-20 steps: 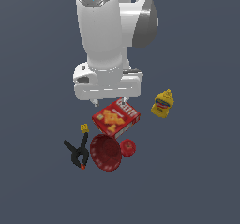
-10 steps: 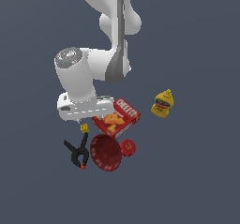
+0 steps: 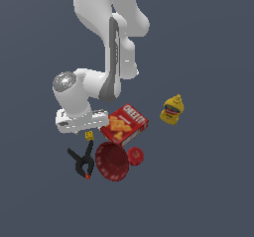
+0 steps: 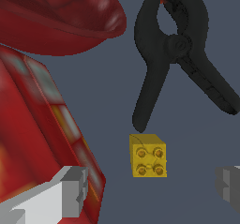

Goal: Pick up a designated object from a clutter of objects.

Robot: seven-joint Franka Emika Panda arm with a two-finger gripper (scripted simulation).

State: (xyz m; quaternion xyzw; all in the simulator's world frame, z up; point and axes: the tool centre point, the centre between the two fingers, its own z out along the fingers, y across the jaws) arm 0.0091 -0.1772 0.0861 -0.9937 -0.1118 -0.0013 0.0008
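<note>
A flat, uniform slate-grey ground [image 3: 218, 191], the same dull tone across both views.

Not a real room, just a bare sim scene

Flat, featureless dark blue-grey ground [image 3: 218, 191] everywhere, no walls or furniture, and the cracker box [image 3: 125, 124] and mustard bottle [image 3: 172, 110] have that blurry rendered-texture look.

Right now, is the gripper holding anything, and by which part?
Nothing held. The gripper is open, its fingers apart on either side of the tiny yellow studded block, not touching it.
</note>
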